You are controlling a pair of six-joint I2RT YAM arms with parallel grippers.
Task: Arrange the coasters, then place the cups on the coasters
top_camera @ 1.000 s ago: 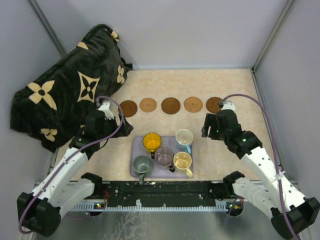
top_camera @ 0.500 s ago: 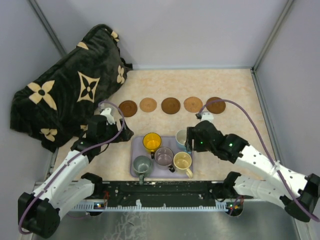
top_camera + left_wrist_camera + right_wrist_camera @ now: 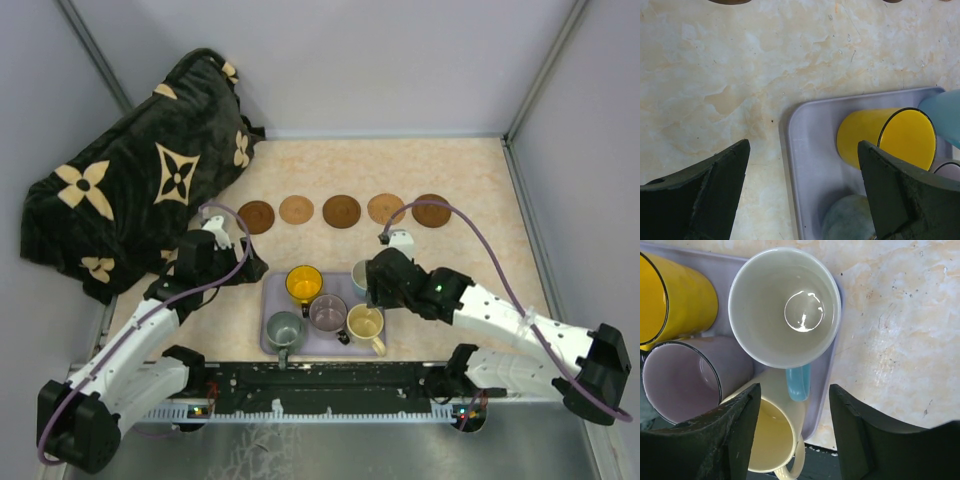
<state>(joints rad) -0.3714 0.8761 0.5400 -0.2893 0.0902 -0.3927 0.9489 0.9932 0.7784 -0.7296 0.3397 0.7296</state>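
My bench (image 3: 470, 180) is marbled beige, boxed in by plain grey walls (image 3: 380, 60). A black blanket (image 3: 130, 190) with tan flowers lies heaped at my far left

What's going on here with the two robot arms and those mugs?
Five coasters lie in a row beyond the lavender tray, which holds all five cups. The right claw hangs open over the white-and-blue cup, lined up with its handle. The left claw is open at the tray's left edge, near the yellow cup.
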